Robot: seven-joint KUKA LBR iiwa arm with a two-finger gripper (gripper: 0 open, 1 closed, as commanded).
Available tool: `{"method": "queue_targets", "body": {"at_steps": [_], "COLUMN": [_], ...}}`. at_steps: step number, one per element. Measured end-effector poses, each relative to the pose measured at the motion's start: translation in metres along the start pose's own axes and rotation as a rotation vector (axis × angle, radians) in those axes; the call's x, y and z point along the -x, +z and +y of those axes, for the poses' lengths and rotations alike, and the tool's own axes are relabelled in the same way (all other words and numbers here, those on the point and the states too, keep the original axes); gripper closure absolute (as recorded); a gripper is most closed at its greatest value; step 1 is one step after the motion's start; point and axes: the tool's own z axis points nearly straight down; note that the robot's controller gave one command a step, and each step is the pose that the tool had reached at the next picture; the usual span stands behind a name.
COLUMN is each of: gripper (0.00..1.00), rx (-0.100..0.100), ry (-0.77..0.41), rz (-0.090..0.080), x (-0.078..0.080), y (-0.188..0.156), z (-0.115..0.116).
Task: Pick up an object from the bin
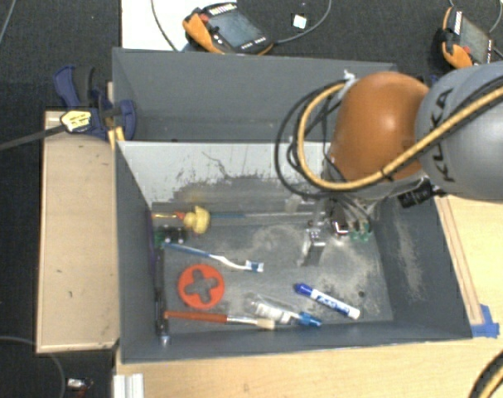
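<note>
My gripper (316,240) hangs below the orange cover over the right middle of the bin floor, above bare metal with nothing seen in it. The nearest loose thing is a blue and white marker (327,301), lying flat toward the front, below the gripper. A white toothbrush with a blue head (220,259) lies to the gripper's left. A small pale tube with a blue tip (278,312) rests by the front wall.
A red round disc with a cross-shaped cutout (202,284) lies at the front left. A red-handled brush (216,317) runs along the front wall. A yellow-knobbed tool (191,219) sits at the back left, and a thin dark rod (159,293) lines the left wall.
</note>
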Motion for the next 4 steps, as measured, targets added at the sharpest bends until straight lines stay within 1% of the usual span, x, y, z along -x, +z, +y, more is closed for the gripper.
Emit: {"method": "queue_targets", "body": {"at_steps": [1,2,3,4], "gripper": [0.0,0.0,0.0,0.0], "rx": [0.0,0.001,0.001,0.002], "ry": [0.002,-0.099,0.031,-0.08], "rz": [-0.008,-0.009,-0.018,0.003], "x": [0.002,0.018,0.017,0.012], "y": [-0.005,0.117,0.041,0.115], "z": [0.0,0.091,0.085,0.092]}}
